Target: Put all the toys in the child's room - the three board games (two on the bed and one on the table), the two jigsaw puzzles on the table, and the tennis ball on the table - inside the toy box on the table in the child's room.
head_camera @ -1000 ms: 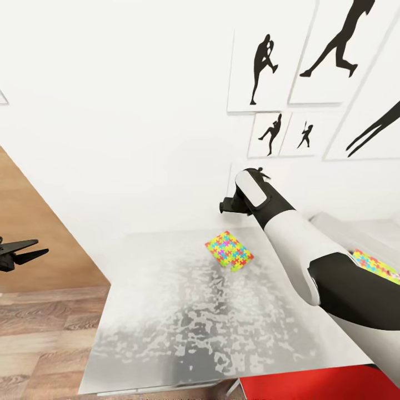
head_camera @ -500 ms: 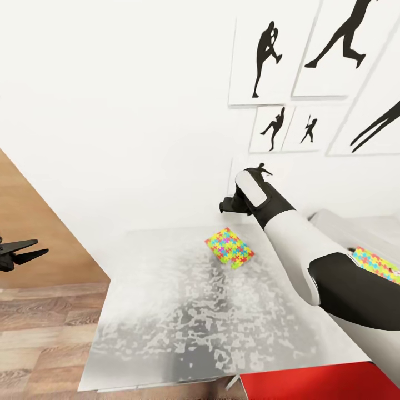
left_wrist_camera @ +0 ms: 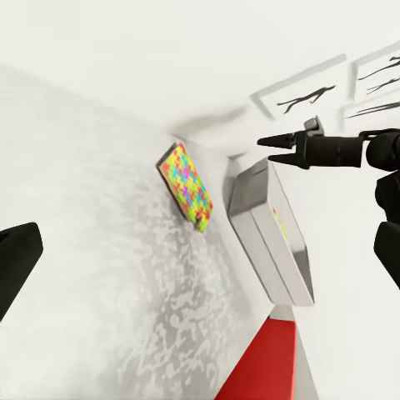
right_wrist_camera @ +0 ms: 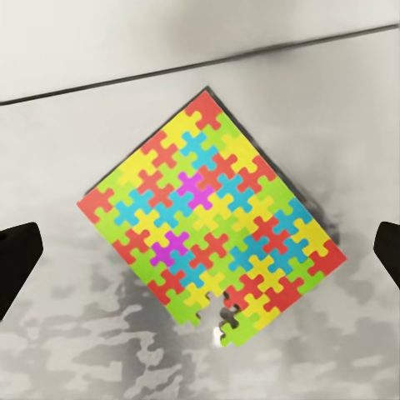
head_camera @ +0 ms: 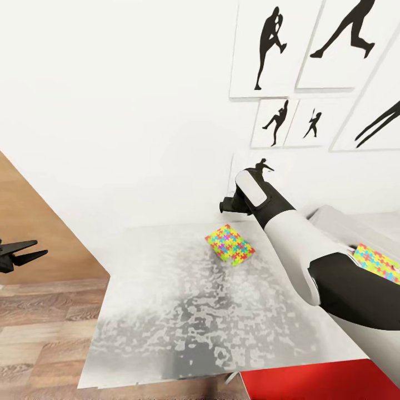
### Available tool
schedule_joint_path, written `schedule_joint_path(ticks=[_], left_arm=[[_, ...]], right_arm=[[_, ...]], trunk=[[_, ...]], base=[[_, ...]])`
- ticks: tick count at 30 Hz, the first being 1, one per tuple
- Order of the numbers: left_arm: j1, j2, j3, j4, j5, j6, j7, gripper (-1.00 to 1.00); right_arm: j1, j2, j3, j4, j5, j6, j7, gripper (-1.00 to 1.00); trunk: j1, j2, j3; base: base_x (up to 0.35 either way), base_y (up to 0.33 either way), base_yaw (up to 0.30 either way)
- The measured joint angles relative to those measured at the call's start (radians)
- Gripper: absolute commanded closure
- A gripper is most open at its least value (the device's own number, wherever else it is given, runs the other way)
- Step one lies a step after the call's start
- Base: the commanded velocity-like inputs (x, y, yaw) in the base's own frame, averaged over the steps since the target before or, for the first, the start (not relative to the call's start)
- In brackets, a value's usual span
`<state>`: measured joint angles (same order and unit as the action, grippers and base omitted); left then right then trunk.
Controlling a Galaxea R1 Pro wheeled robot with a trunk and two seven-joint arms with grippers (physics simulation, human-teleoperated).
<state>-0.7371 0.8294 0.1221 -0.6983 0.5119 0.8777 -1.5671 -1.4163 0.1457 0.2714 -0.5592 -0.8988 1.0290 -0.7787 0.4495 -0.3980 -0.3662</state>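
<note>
From the head, the right hand (head_camera: pixel 229 204) hangs over the jigsaw puzzle (head_camera: pixel 229 245) lying flat on the desk (head_camera: pixel 166 311), likely lining up a pick; its wrist camera shows both fingertips (right_wrist_camera: pixel 17 258) spread wide of the puzzle, grasping nothing.

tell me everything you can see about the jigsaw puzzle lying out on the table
The jigsaw puzzle is a flat, thin rectangular slab covered in interlocking red, yellow, green, blue and purple pieces. It lies flat on the mottled grey table, turned corner-on, near the wall. One edge looks unfinished, with a small gap. Nothing grips it; the right gripper hangs above, open.
</note>
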Motion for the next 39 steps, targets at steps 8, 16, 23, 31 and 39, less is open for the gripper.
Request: schedule_joint_path(ticks=[8, 16, 23, 31, 39], left_arm=[[0.000, 0.000, 0.000, 0.000, 0.000, -0.004, 0.000, -1.00], [0.000, 0.000, 0.000, 0.000, 0.000, -0.005, 0.000, -1.00], [0.000, 0.000, 0.000, 0.000, 0.000, -0.005, 0.000, -1.00], [0.000, 0.000, 0.000, 0.001, 0.000, -0.005, 0.000, -1.00], [0.000, 0.000, 0.000, 0.002, -0.001, -0.006, 0.000, -1.00]], right_arm=[[0.000, 0.001, 0.000, 0.000, 0.000, 0.000, 0.000, -1.00], [0.000, 0.000, 0.000, 0.001, 0.000, 0.000, 0.000, -1.00], [0.000, 0.001, 0.000, 0.001, 0.000, 0.000, 0.000, -1.00], [0.000, 0.001, 0.000, 0.001, 0.000, 0.000, 0.000, -1.00], [0.000, 0.000, 0.000, 0.001, 0.000, 0.000, 0.000, -1.00]], trunk=[[0.000, 0.000, -0.013], [0.000, 0.000, -0.026], [0.000, 0.000, -0.038], [0.000, 0.000, -0.051], [0.000, 0.000, -0.064]], base=[[0.000, 0.000, 0.000], [0.000, 0.000, 0.000], [0.000, 0.000, 0.000], [0.000, 0.000, 0.000], [0.000, 0.000, 0.000]])
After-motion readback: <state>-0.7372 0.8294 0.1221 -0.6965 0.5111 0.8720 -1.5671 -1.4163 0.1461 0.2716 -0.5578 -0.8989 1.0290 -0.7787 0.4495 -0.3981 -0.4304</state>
